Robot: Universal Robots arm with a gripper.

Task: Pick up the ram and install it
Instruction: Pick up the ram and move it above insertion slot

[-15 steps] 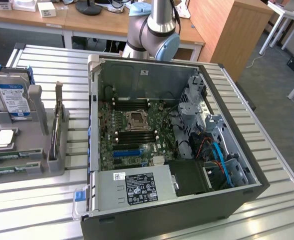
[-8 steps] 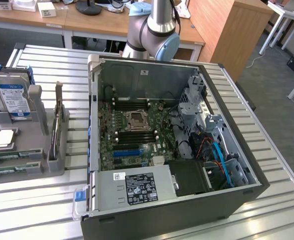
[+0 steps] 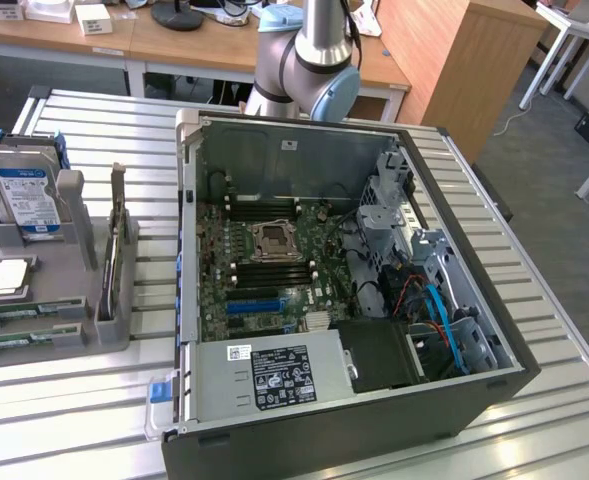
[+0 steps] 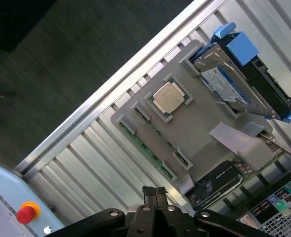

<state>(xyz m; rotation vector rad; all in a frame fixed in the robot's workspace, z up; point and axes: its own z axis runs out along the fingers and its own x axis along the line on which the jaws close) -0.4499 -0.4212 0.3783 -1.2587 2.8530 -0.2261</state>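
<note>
In the exterior view the arm (image 3: 319, 50) runs off the top edge; the holder (image 3: 64, 268) is cropped at the left edge, the ram (image 3: 34, 312) mostly sunk inside it.

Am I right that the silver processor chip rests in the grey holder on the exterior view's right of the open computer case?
Not quite: the exterior view shows the processor chip in the grey holder on the exterior view's left of the computer case, not its right.

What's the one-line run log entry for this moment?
ram: in grey tray, not yet picked | gripper: shut, empty, clear of ram | computer case: open
</note>
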